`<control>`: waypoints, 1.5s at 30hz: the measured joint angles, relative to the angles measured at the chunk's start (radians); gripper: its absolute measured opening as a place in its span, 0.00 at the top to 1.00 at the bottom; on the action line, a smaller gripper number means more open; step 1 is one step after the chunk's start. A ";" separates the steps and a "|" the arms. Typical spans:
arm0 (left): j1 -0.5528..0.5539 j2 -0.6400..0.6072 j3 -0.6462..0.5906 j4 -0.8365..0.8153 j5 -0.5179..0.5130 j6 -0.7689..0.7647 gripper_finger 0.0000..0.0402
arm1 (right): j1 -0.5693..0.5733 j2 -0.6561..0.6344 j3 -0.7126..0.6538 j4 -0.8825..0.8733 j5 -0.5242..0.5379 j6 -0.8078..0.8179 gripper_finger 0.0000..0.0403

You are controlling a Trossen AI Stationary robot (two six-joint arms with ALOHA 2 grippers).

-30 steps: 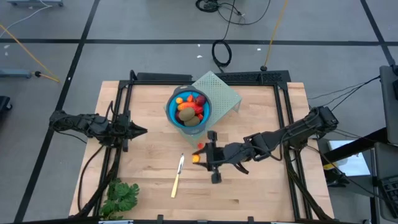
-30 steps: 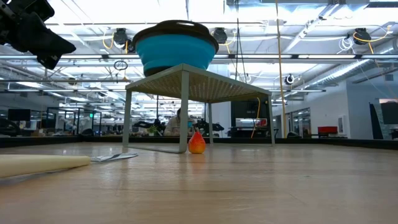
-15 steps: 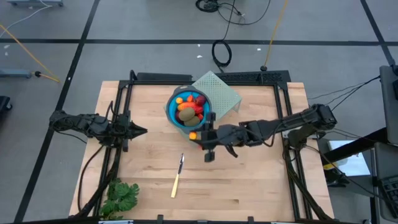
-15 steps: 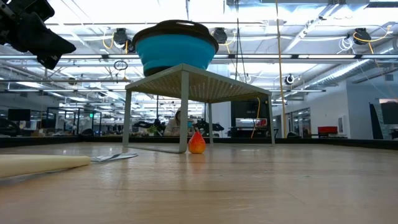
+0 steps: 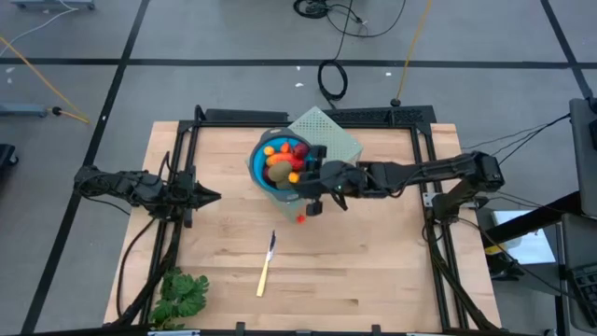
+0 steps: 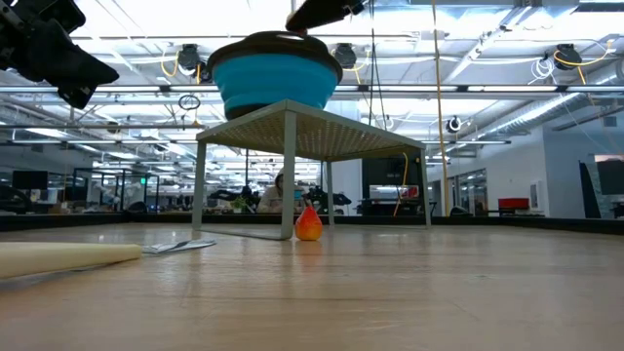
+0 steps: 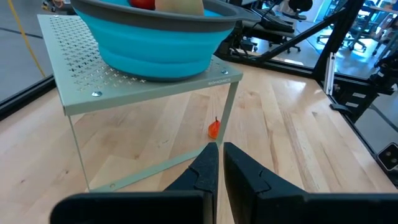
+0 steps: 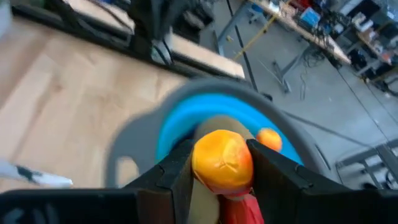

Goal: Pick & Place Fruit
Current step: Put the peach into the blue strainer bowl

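Note:
A blue bowl [image 5: 270,179] with a grey rim stands on a pale green perforated stand [image 5: 336,140] at the far middle of the table and holds several fruit pieces [image 5: 280,170]. My right gripper [image 5: 297,178] hangs over the bowl's near-right part, shut on a small orange fruit [image 8: 222,160]. It also shows above the bowl in the low view [image 6: 327,12]. One small orange-red fruit [image 5: 300,218] lies on the table in front of the stand [image 6: 308,224]. My left gripper [image 5: 213,196] waits shut at the table's left [image 7: 220,163]. My right gripper pinches the orange fruit by two opposite sides [image 8: 199,163] between its two fingers [image 8: 177,171]. The fingers reach in from the table's right, slanting down. The fruit is lifted clear and hangs above the fruit in the bowl.
A knife with a pale cream handle [image 5: 267,263] lies at the table's middle near side. A leafy green bunch [image 5: 182,294] lies at the near left corner. A dark frame [image 5: 424,187] runs along the table's sides.
My right gripper has gone up from the table's middle and toward the far edge, carrying the orange fruit lifted clear, and now hangs over the bowl. The orange-red fruit on the table has stayed where it was.

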 joint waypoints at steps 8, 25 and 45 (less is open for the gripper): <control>0.000 0.000 0.000 0.001 0.000 -0.003 0.94 | -0.074 -0.056 0.002 -0.064 -0.051 0.057 0.67; 0.000 0.000 0.000 0.001 0.000 -0.029 0.94 | -0.194 -0.073 0.002 -0.176 -0.343 0.147 0.67; 0.000 0.000 0.000 0.001 -0.079 -0.027 0.94 | -0.194 -0.073 0.002 -0.156 -0.395 0.050 0.67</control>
